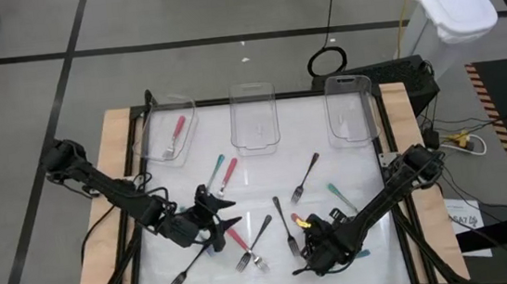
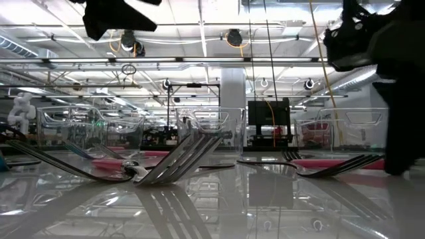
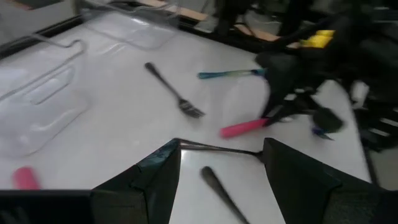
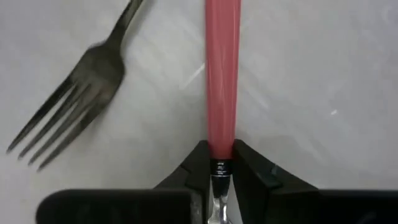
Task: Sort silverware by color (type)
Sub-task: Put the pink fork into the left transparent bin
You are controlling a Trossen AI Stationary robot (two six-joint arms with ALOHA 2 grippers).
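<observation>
Forks lie scattered near both claws on the white table (image 1: 349,165). From above I see only the right claw (image 1: 312,248) low among them; its wrist camera shows the fingers pinched on a pink fork (image 4: 221,74) at the handle's base. Left claw (image 1: 212,211) hovers wide, a black fork (image 3: 217,186) on the table below.

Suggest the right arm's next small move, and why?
Probably lift straight up. The right gripper is shut on the pink-handled fork at its neck, low over the table. One pink fork lies in the left tray, likely its destination.
</observation>
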